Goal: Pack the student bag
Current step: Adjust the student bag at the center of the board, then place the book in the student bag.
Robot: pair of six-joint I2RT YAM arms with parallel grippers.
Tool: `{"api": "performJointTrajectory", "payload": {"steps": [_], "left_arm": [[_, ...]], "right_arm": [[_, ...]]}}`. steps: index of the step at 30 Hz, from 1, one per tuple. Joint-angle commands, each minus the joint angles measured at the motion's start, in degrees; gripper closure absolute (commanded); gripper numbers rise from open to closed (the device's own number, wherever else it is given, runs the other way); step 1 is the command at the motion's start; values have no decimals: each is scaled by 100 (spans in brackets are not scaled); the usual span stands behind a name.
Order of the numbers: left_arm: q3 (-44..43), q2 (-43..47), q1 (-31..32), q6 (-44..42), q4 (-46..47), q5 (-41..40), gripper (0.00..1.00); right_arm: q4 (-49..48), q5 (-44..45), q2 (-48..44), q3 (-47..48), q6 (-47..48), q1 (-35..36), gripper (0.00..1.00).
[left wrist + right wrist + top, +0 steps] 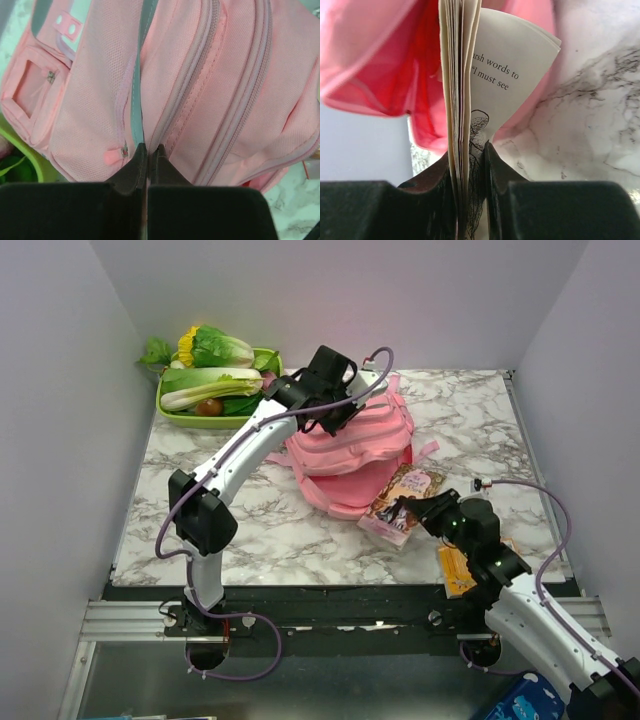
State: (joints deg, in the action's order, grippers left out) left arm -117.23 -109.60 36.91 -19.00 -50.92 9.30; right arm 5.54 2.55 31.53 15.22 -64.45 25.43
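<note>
The student bag [350, 435], a large soft pink backpack, lies in the middle of the marble table. My left gripper [335, 390] rests on its top. In the left wrist view the left gripper [148, 148] is shut, pinching the student bag [235, 75] at a seam where a thin teal strip [136, 107] runs into the jaws. A pink zip pull [114, 155] sits just left of the fingers. My right gripper [422, 515] is shut on an illustrated book [403, 498] at the bag's front right edge. Up close, the right gripper [470, 150] clamps the book's pages [515, 60], with the bag's red-lined opening [375, 55] just beyond.
A green tray [168, 412] of vegetables stands at the back left, close to the bag. An orange item [455, 570] lies by the right arm at the table's near edge. A blue object [525, 700] sits below the table at the bottom right. White walls close in on both sides.
</note>
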Motion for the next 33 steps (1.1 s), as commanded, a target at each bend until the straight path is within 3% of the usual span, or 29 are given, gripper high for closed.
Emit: {"api": "performJointTrajectory", "payload": {"steps": [1, 6, 12, 17, 21, 27, 33], "left_arm": [[357, 562, 229, 450, 494, 441, 100], [930, 774, 300, 591, 714, 555, 100], [816, 826, 308, 758, 644, 854, 100], [763, 932, 317, 793, 635, 960, 100], [842, 967, 317, 767, 618, 969, 100], [1062, 1002, 309, 687, 732, 916, 100], [1044, 1011, 317, 749, 732, 995, 100]], "right_arm": [[-483, -184, 134, 384, -244, 6, 73], [-501, -202, 196, 368, -463, 6, 72], [-1318, -79, 1327, 402, -797, -3, 69], [-2688, -385, 2662, 648, -1008, -12, 67], [-3787, -509, 3139, 622, -1158, -12, 67], [-3674, -791, 3158, 728, -1053, -21, 67], [-3595, -290, 3297, 859, -1018, -3, 62]]}}
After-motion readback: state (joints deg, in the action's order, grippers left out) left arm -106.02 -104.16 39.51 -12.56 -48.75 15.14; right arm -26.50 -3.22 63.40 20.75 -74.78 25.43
